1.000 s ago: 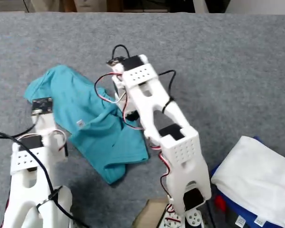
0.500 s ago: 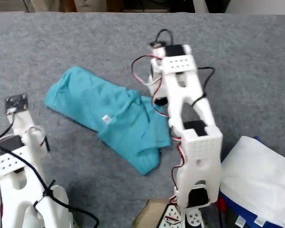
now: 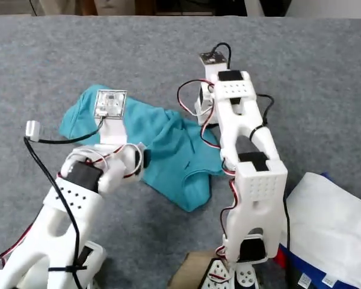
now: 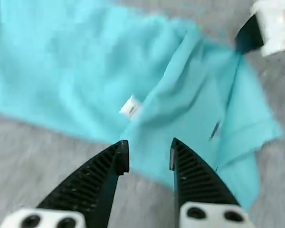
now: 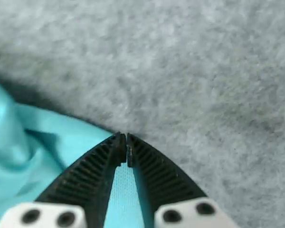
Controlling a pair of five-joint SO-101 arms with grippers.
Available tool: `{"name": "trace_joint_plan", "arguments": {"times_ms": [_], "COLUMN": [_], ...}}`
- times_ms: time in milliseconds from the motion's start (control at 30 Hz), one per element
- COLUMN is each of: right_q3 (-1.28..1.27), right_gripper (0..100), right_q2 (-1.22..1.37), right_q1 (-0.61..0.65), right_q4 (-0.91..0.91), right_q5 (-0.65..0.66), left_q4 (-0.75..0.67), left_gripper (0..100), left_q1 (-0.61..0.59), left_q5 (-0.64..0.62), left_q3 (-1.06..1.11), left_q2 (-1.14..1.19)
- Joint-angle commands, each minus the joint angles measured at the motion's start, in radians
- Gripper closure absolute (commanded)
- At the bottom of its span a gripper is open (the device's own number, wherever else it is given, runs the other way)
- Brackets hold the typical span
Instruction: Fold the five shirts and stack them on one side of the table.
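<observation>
**Teal shirt rumpled at table centre; spreading step in hand, fold not begun**

The teal shirt (image 3: 168, 141) lay crumpled on the grey table (image 3: 301, 72), bunched through the middle with one end doubled under. It was well apart from the folded white garment (image 3: 337, 223) at the table's right edge.

The right gripper (image 5: 124, 137) was at the shirt's right-hand edge. Its jaws were closed together and pinched the teal hem where the fabric met the bare table.

The left gripper (image 4: 148, 142) hung over the shirt near the white label (image 4: 129, 107). Its jaws stood apart and held nothing.

In my judgement the work was at the flattening stage of this shirt. One edge was secured and the opposite side was not yet taken up.

The next move would call for the left gripper to close on a single layer at the shirt's middle, toward its near edge, not on the bunched ridge. The two arms would then draw the cloth taut and flat before any fold is attempted.
</observation>
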State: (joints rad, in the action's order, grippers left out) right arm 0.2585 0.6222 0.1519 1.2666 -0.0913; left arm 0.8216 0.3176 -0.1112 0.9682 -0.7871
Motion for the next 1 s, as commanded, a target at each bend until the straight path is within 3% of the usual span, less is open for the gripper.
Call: {"name": "trace_joint_plan", "arguments": {"times_ms": [0,300,467,533,767,967], "right_q3": [-0.015,-0.024,-0.024,-0.024,-0.024,-0.024], "right_gripper": [99.4,99.4,99.4,99.4,99.4,99.4], "right_q2": [-0.036,-0.044,-0.044,-0.044,-0.044,-0.042], "right_q1": [-0.018,-0.019,-0.021,-0.021,-0.025,-0.025], "right_q4": [-0.026,-0.057,-0.058,-0.06,-0.06,-0.063], "right_q5": [-0.011,-0.011,-0.012,-0.012,-0.012,-0.012], "left_q4": [-0.198,-0.255,-0.255,-0.239,0.006,0.287], "left_gripper": [84,85,99,98,98,98], "left_q1": [0.018,0.021,0.032,0.049,0.103,-0.048], "left_q5": [-0.021,-0.025,-0.017,-0.017,-0.02,0.006], "left_q3": [0.031,-0.239,-0.285,-0.278,-0.334,-0.35], "left_q2": [0.076,0.588,0.67,0.67,0.647,0.496]}}
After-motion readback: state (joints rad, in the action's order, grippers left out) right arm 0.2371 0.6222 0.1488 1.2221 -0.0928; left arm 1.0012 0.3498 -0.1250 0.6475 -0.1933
